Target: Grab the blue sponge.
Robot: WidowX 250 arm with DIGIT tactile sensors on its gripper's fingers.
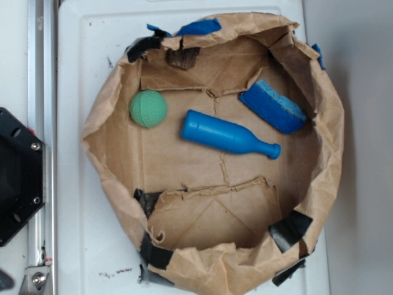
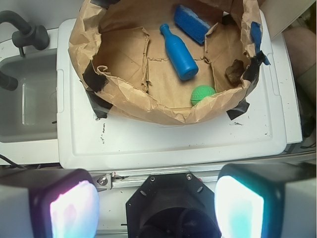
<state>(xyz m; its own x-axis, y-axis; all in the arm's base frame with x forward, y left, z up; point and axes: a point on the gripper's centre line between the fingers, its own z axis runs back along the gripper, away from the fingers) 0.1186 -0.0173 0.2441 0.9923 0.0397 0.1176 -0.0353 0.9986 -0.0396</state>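
Note:
The blue sponge lies flat inside a brown paper bag basin, at its upper right in the exterior view and at the far end in the wrist view. My gripper shows only in the wrist view, well short of the bag over the robot's black base. Its two fingers stand wide apart with nothing between them. The gripper is out of the exterior view.
A blue plastic bottle-shaped pin and a green ball also lie in the bag. The bag rests on a white lid. A grey sink is to the left in the wrist view. The black robot base sits at the exterior's left edge.

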